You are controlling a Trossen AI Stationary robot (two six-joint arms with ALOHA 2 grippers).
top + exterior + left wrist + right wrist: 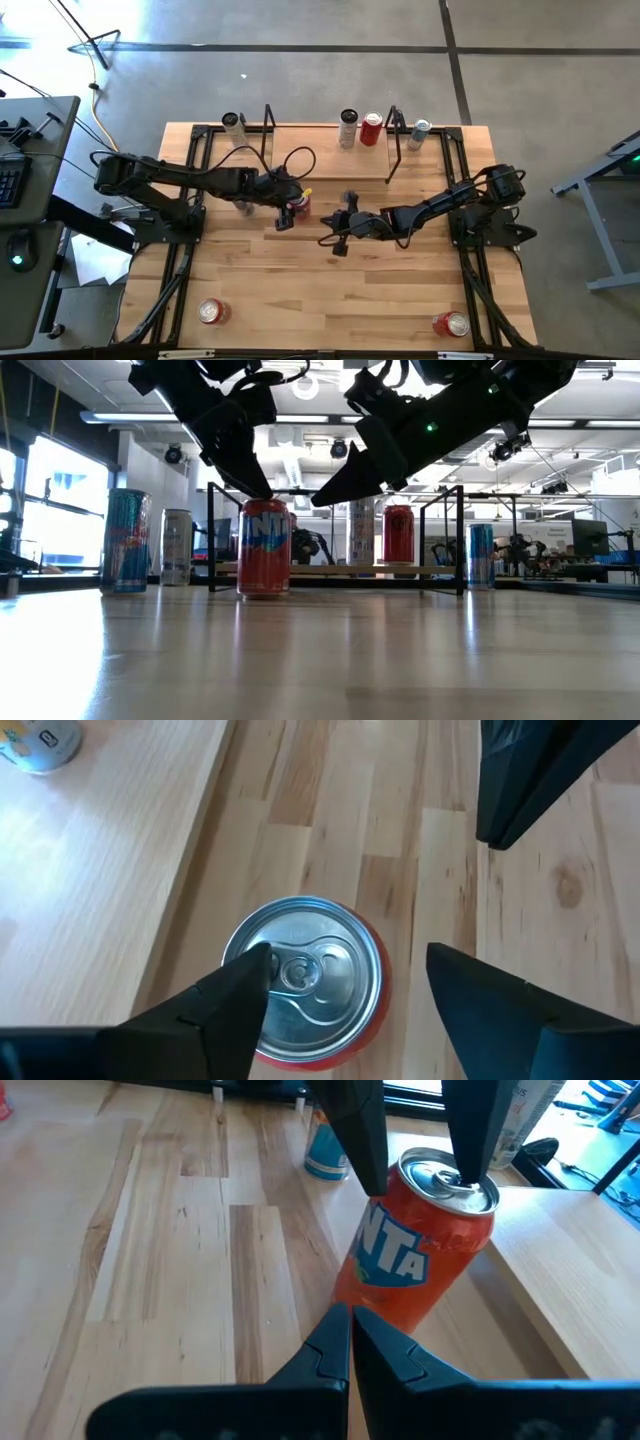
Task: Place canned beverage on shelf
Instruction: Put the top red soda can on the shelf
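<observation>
An orange soda can (300, 207) stands upright on the tabletop in front of the shelf (320, 160), a light-wood plank with black rod frames at both ends. My left gripper (345, 960) is open, pointing down right over the can's top (305, 980). One finger is over the lid and the other is beyond the rim. My right gripper (350, 1325) is shut and empty, just to the right of the can (415, 1255) and pointing at it. A white can (347, 128) and a red can (371, 128) stand at the shelf's far edge. My left gripper comes at the orange can from above, pointing down. One fingertip (467, 1172) is at the lid near the pull tab (300, 975), and the other fingertip (375, 1180) is beside the rim. I cannot tell whether either finger touches the can.
A silver can (232, 122) stands left of the shelf and a blue-and-silver can (420, 132) stands right of it. Two red cans stand near the table's front corners, one on the left (210, 311) and one on the right (452, 323). Bare wood lies between them.
</observation>
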